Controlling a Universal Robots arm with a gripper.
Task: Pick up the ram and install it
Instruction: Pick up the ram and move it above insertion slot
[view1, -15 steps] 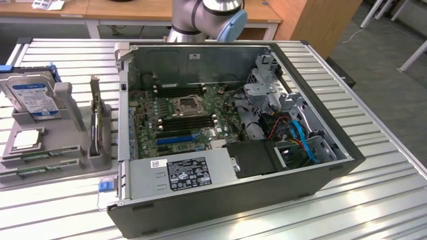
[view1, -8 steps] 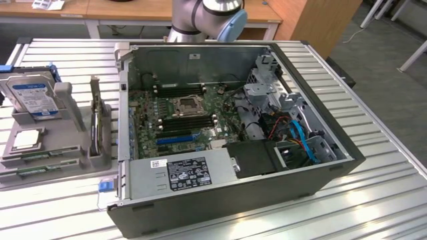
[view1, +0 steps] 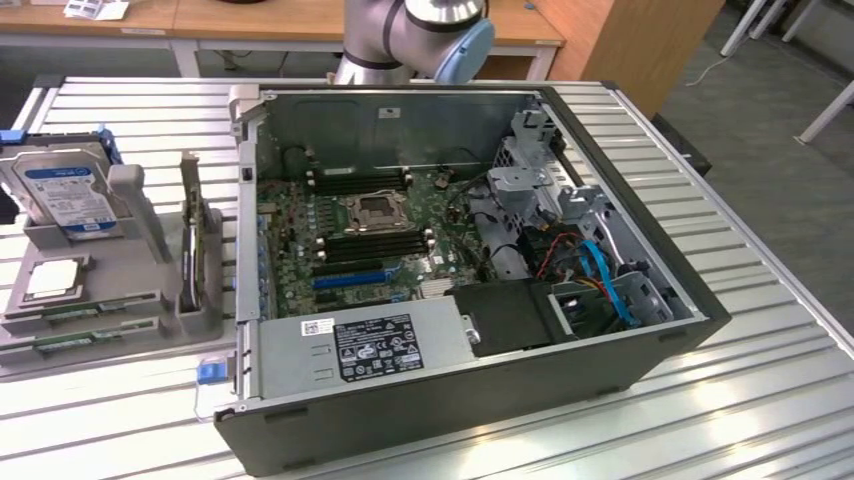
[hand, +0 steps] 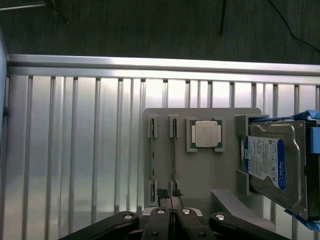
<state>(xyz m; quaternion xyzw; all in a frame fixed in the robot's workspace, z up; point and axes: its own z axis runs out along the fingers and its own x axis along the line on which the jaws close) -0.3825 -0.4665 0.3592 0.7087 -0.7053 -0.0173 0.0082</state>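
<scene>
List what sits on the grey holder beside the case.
On the holder: two ram sticks in slots, a processor, a hard drive and an upright card. What lies under the drive is covered.

Arm (view1: 387, 35) cut by frame edge; hard drive (hand: 272, 165) partly cropped; ram (hand: 173, 150) edge-on, label hidden.

Clear above open case (view1: 534, 390); bare counter (view1: 774, 400) on exterior view's right. Crowded on tray (hand: 205, 175) by upright card (view1: 191, 230), drive (view1: 64, 190).
</scene>
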